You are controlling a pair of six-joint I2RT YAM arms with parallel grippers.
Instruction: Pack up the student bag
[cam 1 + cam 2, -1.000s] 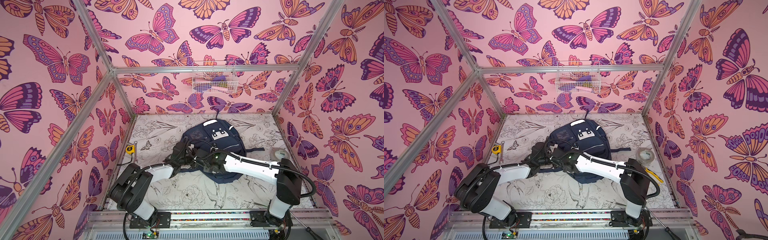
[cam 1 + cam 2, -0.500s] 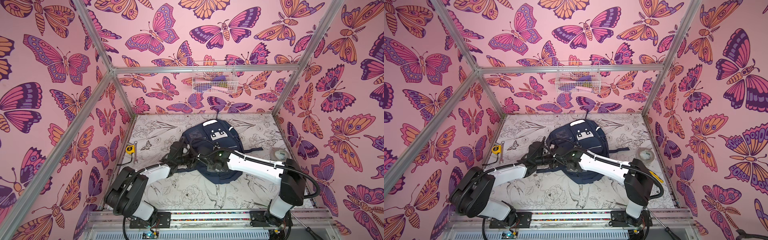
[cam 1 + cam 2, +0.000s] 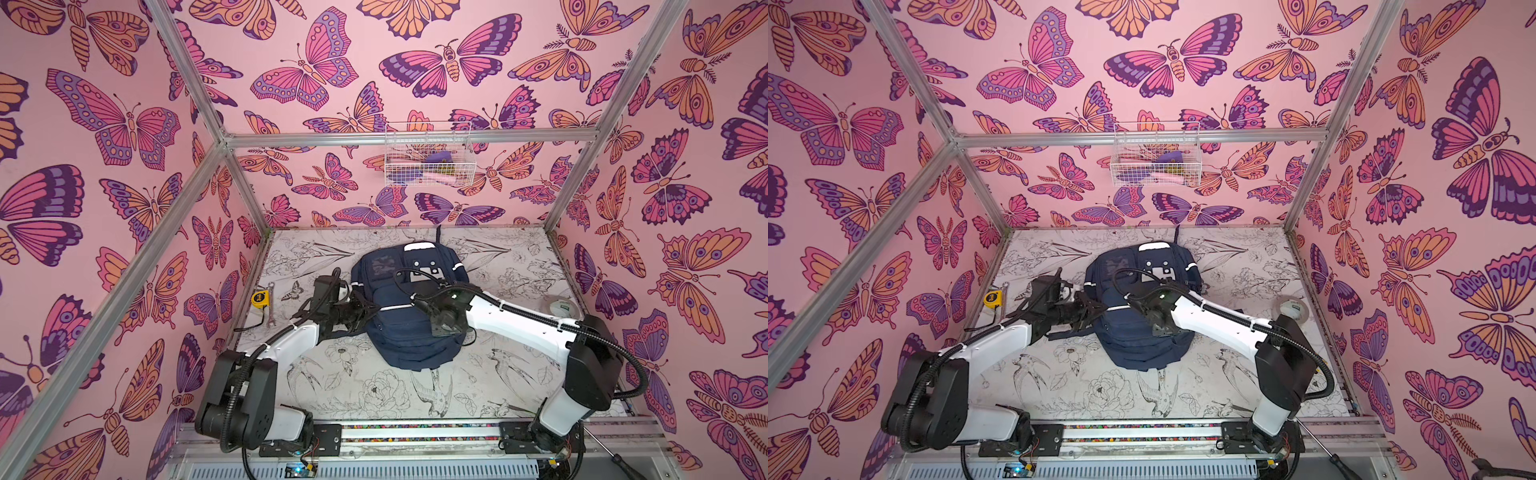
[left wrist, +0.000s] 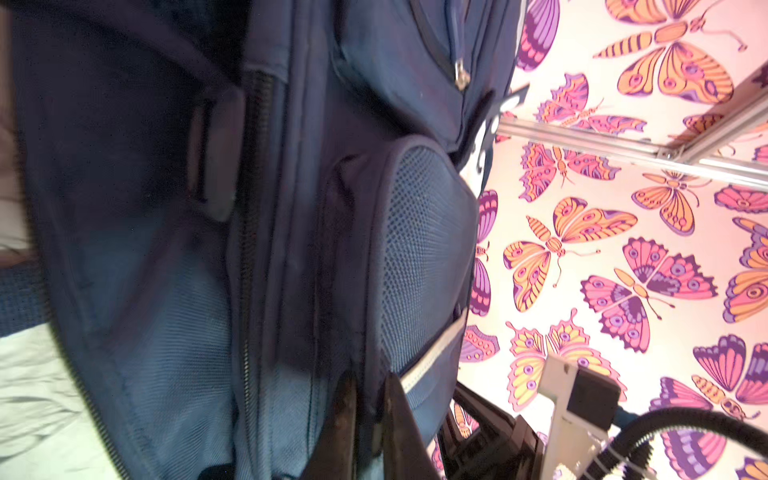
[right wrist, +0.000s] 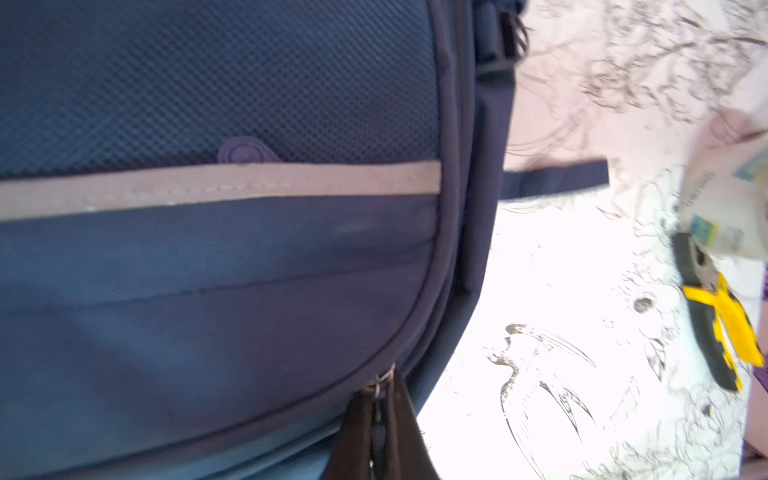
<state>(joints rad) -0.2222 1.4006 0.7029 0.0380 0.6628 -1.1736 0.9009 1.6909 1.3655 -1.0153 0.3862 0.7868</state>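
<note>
The student bag [image 3: 409, 345] [image 3: 1133, 349], navy with thin white stripes, lies flat in the middle of the table in both top views. My left gripper [image 3: 371, 309] [image 3: 1100, 309] is at the bag's left side. In the left wrist view its jaws [image 4: 370, 390] are shut on a fold of the bag's fabric [image 4: 424, 257]. My right gripper [image 3: 419, 302] [image 3: 1134, 301] reaches over the bag's middle. In the right wrist view it [image 5: 380, 401] is shut on a zip pull, whose metal ring [image 5: 383, 380] shows at the fingertips, on the seam of a front pocket [image 5: 216, 291].
A yellow tape measure [image 3: 259, 298] and a wrench [image 3: 270, 307] lie by the left wall. A tape roll [image 3: 561, 307] sits by the right wall, with yellow-handled pliers [image 5: 715, 324] near it. A wire basket [image 3: 428, 160] hangs on the back wall. A screwdriver [image 3: 617, 459] lies at the front right.
My right gripper has shifted a little to the right over the bag, still shut on the zip pull. The left arm has moved to the left, keeping its hold on the bag's side.
</note>
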